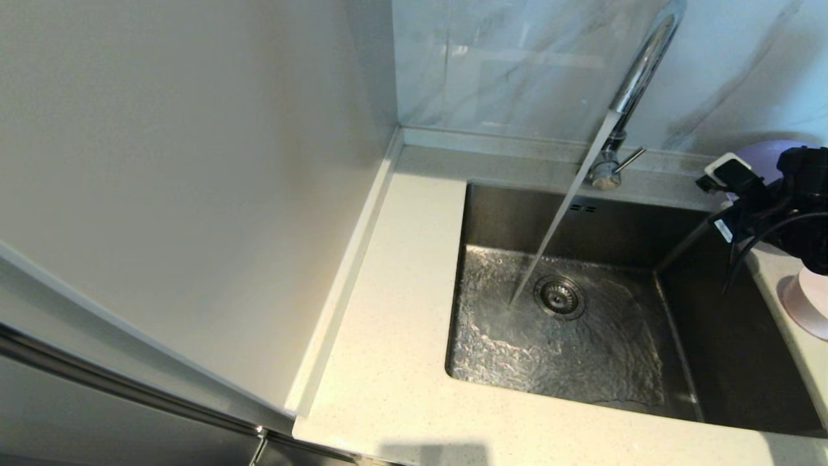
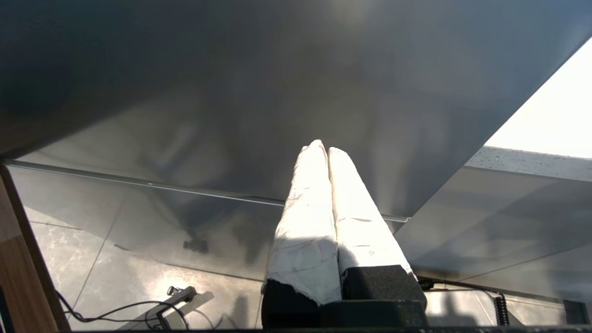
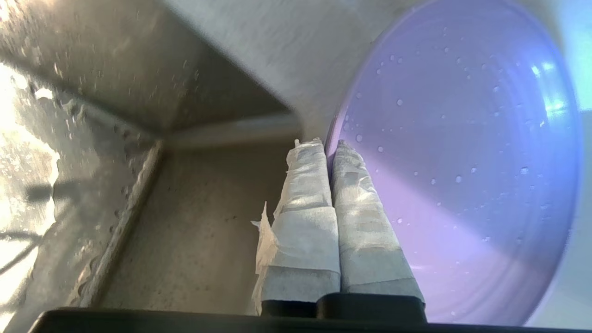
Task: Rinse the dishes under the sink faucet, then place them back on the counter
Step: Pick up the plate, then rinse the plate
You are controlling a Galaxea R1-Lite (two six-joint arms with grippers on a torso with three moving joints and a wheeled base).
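R fingers [image 3: 329,148] pinched on wet plate [image 3: 462,162] rim.

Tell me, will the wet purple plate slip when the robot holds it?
Probably a bit: water drops bead on the purple plate, so its smooth surface looks slippery. It seems stiff, holding its round shape though the right end effector pinches only its rim. It looks thin, so likely light.

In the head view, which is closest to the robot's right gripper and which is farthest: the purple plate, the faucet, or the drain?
From the right gripper, at the sink's right edge:
1. Purple plate, right beside it on the counter; it seems clamped on the rim.
2. Faucet, behind the sink, toward the left.
3. Drain, down in the basin floor.
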